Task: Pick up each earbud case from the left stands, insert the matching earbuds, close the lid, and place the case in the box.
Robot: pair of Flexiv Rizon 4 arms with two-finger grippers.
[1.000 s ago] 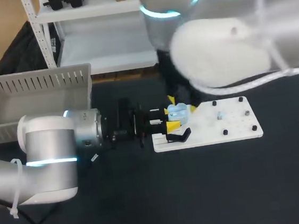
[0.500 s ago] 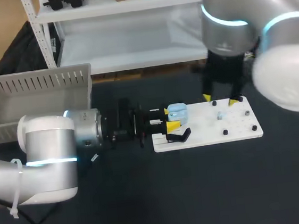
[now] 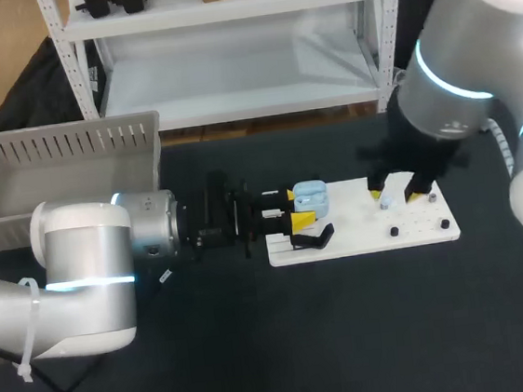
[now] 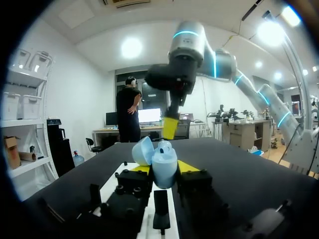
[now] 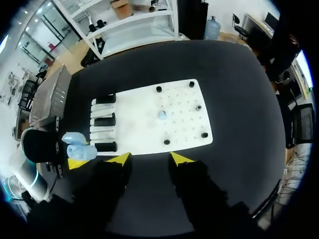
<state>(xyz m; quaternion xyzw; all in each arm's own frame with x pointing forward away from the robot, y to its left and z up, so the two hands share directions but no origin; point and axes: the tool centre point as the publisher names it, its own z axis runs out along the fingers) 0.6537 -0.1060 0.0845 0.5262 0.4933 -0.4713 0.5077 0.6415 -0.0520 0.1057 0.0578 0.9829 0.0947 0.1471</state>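
L pincer (image 3: 302,207) clamped on light-blue earbud case (image 3: 311,193), lid up, at left end of white board (image 3: 359,234); R pincer (image 3: 396,193) spread w/ nothing in it above board's mid, over a small earbud (image 3: 385,204); grey box (image 3: 61,161) well left of board, on counter (image 3: 351,336).

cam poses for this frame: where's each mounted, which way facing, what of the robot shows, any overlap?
Head: fixed above and behind, looking down on the table; both arms show, left tool shut on the earbud case, right tool above the white board.
Left wrist: on that wrist, looking level across the table; own tool with the open-lidded case, right arm ahead.
Right wrist: on that wrist, looking down at the board past its open tool.
Shared: all three see case and board.
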